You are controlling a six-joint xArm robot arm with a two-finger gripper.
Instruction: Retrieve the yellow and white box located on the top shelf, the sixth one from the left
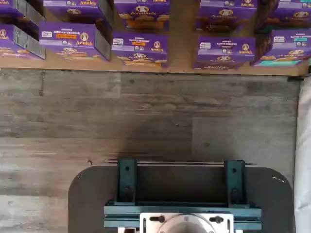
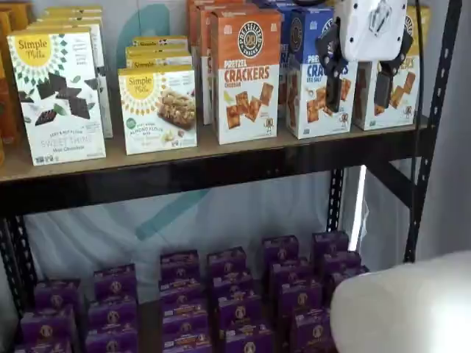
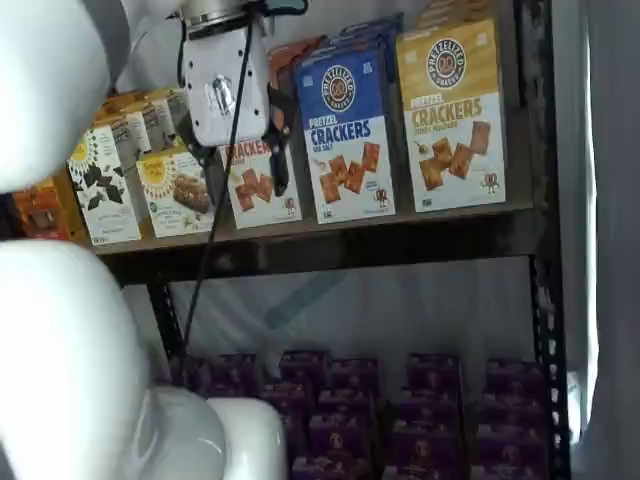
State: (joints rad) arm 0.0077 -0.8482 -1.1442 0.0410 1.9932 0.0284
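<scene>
The yellow and white box (image 3: 450, 115) stands upright at the right end of the top shelf (image 3: 330, 235), right of a blue-topped carton (image 3: 345, 130). In a shelf view the box (image 2: 406, 88) is partly hidden behind my gripper (image 2: 359, 92), which hangs in front of the shelf (image 2: 221, 158) at box height. Its two black fingers point down with a plain gap between them, and nothing is in it. In a shelf view the gripper (image 3: 235, 165) overlaps the orange-topped carton. The wrist view shows neither the box nor the fingers.
An orange-topped carton (image 2: 246, 73) and white Simple Mills boxes (image 2: 57, 92) fill the rest of the top shelf. Purple boxes (image 2: 221, 294) stand on the lower level and also show in the wrist view (image 1: 140, 48). A black upright (image 2: 434, 125) is right of the box. The dark mount (image 1: 182, 194) lies over the wood floor.
</scene>
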